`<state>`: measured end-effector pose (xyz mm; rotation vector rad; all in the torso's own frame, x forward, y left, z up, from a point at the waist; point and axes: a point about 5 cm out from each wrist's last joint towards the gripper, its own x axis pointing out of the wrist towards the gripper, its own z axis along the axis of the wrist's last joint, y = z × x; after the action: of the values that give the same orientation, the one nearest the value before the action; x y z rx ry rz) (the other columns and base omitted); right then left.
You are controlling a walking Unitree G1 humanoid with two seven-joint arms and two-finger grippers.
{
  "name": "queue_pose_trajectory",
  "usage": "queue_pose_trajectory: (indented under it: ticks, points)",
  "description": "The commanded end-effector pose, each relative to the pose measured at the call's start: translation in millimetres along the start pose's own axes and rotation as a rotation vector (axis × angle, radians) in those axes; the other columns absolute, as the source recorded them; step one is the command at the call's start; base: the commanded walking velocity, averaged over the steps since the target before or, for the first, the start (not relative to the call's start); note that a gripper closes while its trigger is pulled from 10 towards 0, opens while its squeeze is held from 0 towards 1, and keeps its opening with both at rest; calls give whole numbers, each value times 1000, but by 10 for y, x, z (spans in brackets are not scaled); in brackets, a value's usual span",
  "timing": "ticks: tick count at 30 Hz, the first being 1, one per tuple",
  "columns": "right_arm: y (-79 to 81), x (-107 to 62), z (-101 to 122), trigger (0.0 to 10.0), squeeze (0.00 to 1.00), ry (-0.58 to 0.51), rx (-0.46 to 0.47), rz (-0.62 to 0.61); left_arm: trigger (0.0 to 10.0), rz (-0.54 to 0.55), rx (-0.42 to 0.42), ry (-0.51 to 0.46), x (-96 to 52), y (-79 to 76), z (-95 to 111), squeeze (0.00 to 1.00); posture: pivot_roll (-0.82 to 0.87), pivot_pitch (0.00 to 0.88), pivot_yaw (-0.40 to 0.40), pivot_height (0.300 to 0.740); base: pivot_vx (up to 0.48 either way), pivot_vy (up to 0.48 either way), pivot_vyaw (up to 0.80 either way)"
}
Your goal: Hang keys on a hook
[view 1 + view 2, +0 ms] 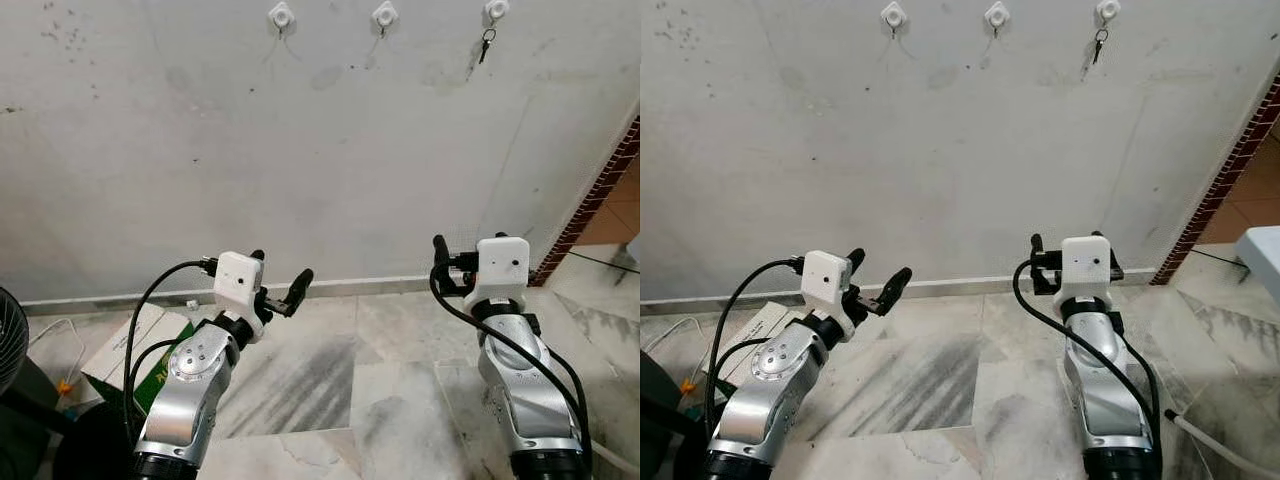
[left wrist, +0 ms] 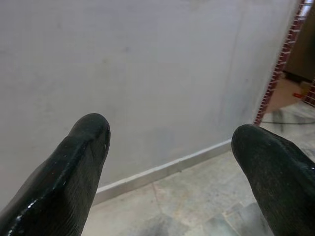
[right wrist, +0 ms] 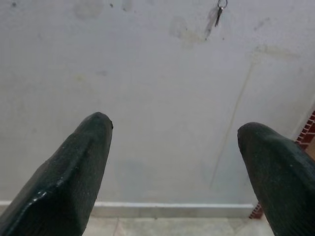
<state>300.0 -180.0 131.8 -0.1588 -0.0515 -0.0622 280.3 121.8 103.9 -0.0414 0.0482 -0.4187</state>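
A key is hanging straight down from the rightmost of three white hooks high on a grey wall — well above both grippers. The right gripper is pointing at the wall below it, fingers spread wide and holding nothing; this arm is the nearer one. The left gripper is also gaping wide and empty, angled low toward the right. The other two hooks are carrying nothing. A cardboard box is sitting on the tiled floor — clear of any reach upward. The hanging looks done.
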Motion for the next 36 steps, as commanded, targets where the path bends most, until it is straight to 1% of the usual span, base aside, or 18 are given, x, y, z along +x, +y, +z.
queue_pose_trajectory:
  ticks: [1, 4, 7, 9, 11, 14, 18, 25, 27, 31, 36]
  points:
    - [3, 24, 8, 10000, 0, 1, 18, 5, 10000, 35, 16, -24, -53, 47, 60, 0, 32, 0, 37, 740, 0, 0, 0]
    - [61, 47, -17, 10000, 0, 14, 8, 36, 10000, 54, 11, -28, -101, 59, 45, 0, 32, 0, 27, 740, 0, 0, -581]
    - [110, 64, 29, 10000, 0, -2, 14, 59, 10000, 59, 1, -20, -123, 58, 23, 0, 25, 0, 37, 740, 0, 0, -781]
    - [115, 70, 37, 10000, 0, -4, 14, 58, 10000, 55, -1, -18, -116, 49, 22, 0, 24, 0, 38, 740, 0, 0, -781]
    - [123, 92, 53, 10000, 0, -9, 18, 54, 10000, 35, 0, -17, -78, 29, 37, 0, 12, 0, 41, 740, 0, 0, -781]
    - [146, 96, 64, 10000, 0, -13, 23, 55, 10000, 33, -3, -17, -51, 38, 48, 0, 7, 0, 41, 740, 0, 0, -783]
    - [182, 76, 54, 10000, 0, -12, 21, 68, 10000, 52, -29, -25, -20, 58, 75, 0, 3, 0, 44, 740, 0, 0, -781]
    - [195, 57, 36, 10000, 0, -5, 24, 64, 10000, 44, -29, -20, -5, 65, 67, 0, -9, 0, 54, 740, 0, 0, -783]
    - [217, 46, 31, 10000, 0, -3, 24, 66, 10000, 38, -33, -23, 23, 60, 77, 0, -13, 0, 57, 740, 0, 0, -781]
    - [214, 46, 32, 10000, 0, -2, 25, 63, 10000, 38, -46, -26, 52, 65, 93, 0, -15, 0, 61, 740, 0, 0, -780]
    - [191, 49, 25, 10000, 0, 2, 26, 55, 10000, 41, -54, -22, 50, 86, 87, 0, -17, 0, 66, 740, 0, 0, -780]
